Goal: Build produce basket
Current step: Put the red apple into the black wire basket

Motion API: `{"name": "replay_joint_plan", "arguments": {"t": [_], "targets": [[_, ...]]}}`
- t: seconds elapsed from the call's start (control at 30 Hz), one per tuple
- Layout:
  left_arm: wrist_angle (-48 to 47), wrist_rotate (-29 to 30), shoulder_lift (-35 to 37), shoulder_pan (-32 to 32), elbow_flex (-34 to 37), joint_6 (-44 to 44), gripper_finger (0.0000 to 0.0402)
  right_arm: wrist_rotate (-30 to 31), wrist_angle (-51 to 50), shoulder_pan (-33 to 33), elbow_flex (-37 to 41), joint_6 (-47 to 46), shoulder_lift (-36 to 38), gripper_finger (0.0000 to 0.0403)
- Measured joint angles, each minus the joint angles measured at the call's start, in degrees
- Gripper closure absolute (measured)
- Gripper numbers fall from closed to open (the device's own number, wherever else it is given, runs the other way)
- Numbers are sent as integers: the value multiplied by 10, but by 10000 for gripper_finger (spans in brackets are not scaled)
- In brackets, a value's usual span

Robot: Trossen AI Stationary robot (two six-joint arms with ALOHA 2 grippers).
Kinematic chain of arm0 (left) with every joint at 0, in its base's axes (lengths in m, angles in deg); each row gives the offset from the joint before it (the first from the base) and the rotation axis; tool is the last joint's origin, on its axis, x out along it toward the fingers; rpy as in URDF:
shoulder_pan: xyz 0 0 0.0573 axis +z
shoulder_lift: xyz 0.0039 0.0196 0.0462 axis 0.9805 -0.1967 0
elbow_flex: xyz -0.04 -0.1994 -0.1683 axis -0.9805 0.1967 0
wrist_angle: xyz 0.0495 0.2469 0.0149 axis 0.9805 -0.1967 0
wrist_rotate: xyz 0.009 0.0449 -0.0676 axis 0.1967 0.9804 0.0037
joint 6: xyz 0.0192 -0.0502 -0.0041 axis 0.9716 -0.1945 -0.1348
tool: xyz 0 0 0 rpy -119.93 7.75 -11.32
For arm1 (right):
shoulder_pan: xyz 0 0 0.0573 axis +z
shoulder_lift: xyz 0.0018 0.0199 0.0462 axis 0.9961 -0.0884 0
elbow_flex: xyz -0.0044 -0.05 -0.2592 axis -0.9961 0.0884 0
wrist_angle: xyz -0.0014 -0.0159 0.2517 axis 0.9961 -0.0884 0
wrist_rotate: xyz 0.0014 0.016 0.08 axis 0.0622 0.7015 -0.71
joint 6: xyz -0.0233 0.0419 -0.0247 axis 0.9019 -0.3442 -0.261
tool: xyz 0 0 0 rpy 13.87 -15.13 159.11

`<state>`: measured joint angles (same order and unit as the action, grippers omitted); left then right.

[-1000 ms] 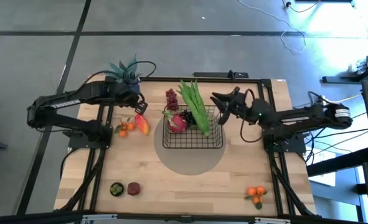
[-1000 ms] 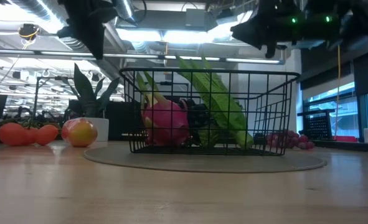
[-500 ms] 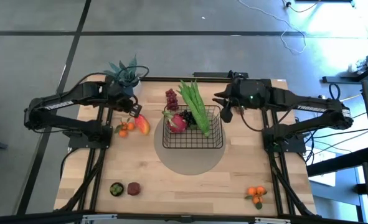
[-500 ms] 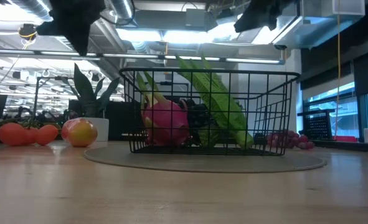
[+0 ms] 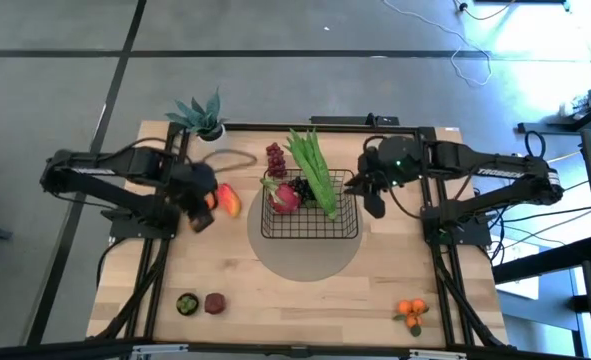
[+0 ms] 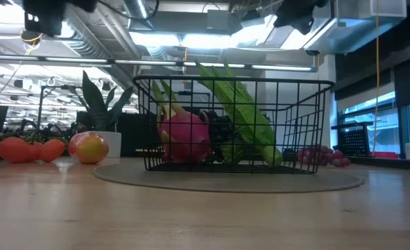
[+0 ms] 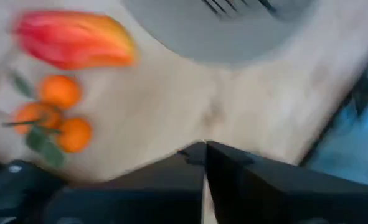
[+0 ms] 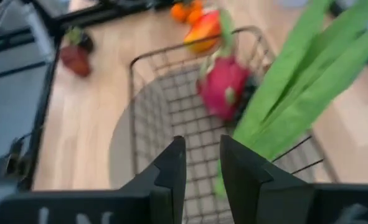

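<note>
The black wire basket [image 5: 310, 222] stands on a round grey mat [image 5: 310, 258]. In it lie a pink dragon fruit [image 5: 283, 196], dark grapes [image 5: 301, 187] and long green pods [image 5: 313, 168] that lean out over its far rim. Red grapes [image 5: 275, 158] lie on the table behind the basket. A mango [image 5: 229, 199] and small oranges [image 5: 207, 199] lie to its left. My left gripper [image 5: 199, 218] hovers shut above the oranges [image 7: 59, 115], touching nothing. My right gripper [image 8: 202, 165] hangs open above the basket's right rim, with nothing between its fingers.
A teal plant in a white pot [image 5: 201, 115] stands at the far left corner. A green fruit [image 5: 187, 303] and a brown fruit [image 5: 214, 303] lie near the front left. More oranges [image 5: 411, 312] lie at the front right. Bare wood stretches in front of the mat.
My left gripper has swung from beside the plant toward the table's near edge and now hangs over the oranges, its wrist turned. My right gripper has moved from the basket's far right corner, tipped its fingers downward and drifted toward the near edge. The produce has stayed put.
</note>
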<state>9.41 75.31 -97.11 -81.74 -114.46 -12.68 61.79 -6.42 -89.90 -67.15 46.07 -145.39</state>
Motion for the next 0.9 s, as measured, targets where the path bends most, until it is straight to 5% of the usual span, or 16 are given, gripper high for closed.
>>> {"name": "replay_joint_plan", "arguments": {"t": [0.23, 0.5, 0.9], "targets": [[52, 5, -26, -155, 0, 39, 401, -3, -57, 37, 0, -44, 0, 318], [194, 51, -101, -321, 0, -38, 401, -3, -110, 79, 0, -65, 0, 318], [216, 64, -213, -441, 0, -141, 401, -8, -116, 113, 0, -74, 0, 318]]}}
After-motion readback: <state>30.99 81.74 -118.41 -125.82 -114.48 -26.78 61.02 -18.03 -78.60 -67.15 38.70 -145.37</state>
